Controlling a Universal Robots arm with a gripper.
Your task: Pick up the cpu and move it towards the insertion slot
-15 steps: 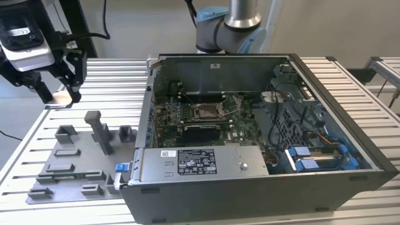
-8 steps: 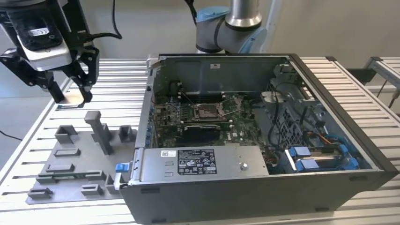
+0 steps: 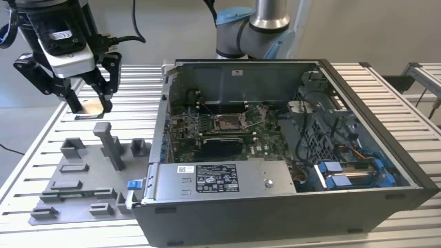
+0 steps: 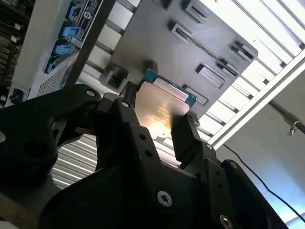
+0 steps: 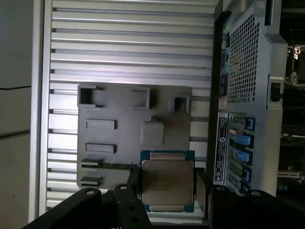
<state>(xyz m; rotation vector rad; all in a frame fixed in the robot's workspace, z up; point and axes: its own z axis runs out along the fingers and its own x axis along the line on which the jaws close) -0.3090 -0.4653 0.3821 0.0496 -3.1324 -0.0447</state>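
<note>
We see the gripper [image 3: 88, 105] clamped on the cpu [image 3: 90, 108], its two fingers pressing on opposite edges of the chip. In the first wrist view the cpu [image 5: 167, 185] sits flat between the black fingers [image 5: 134, 183], its silvery face towards the camera and a green rim showing around it. In the exterior view it hangs over the slatted table [image 3: 386, 88], to the exterior view's left of the open case [image 3: 276, 212] and beyond the grey fixture plate [image 3: 76, 181]. The slot [image 3: 229, 122] lies inside the case, well apart from the cpu.
</note>
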